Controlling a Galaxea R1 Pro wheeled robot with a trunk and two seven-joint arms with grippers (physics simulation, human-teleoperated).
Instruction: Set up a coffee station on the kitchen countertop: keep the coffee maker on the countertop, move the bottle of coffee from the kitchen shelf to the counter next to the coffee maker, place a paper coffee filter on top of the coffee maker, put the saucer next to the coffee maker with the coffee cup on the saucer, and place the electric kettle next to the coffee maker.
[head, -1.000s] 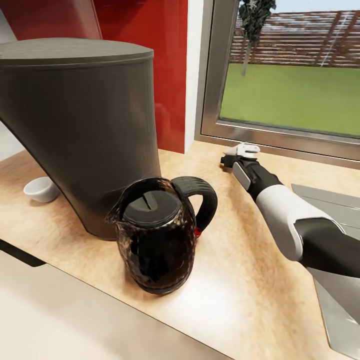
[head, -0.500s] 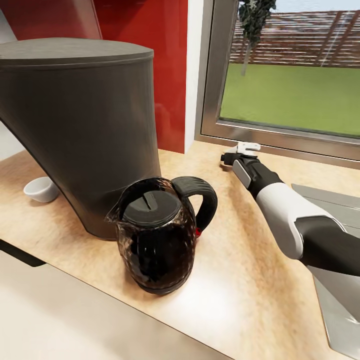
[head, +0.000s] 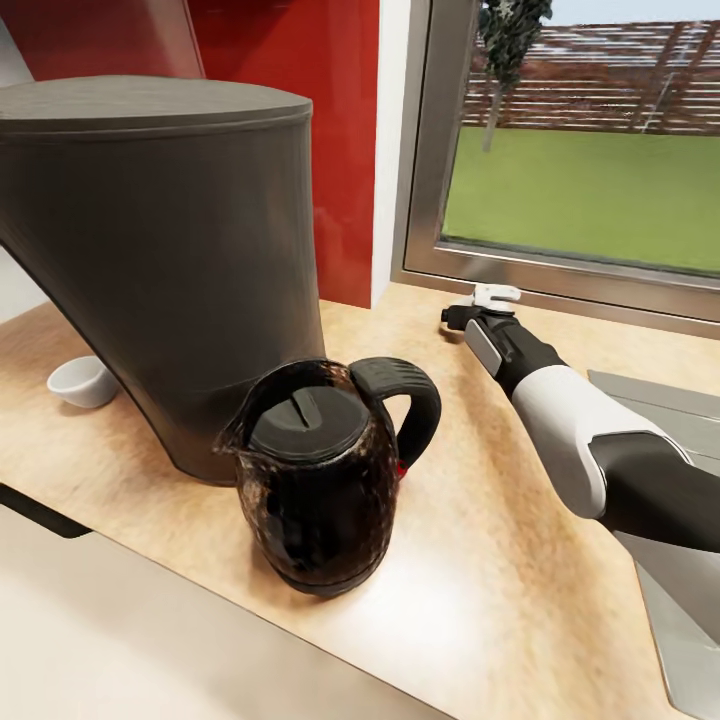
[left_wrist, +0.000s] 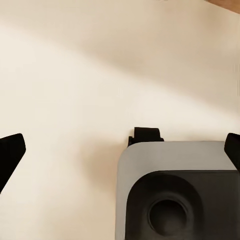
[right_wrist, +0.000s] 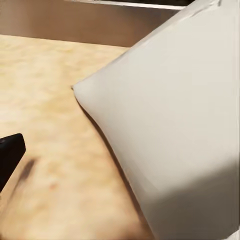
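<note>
Kettle: glossy dark glass, ribbed handle | right gripper open at white paper filter

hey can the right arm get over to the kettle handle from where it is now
Probably yes. The right gripper sits on the countertop by the window, and the electric kettle has its handle turned toward that side, with bare counter between them. The coffee maker stands behind the kettle, not in the path.
</note>
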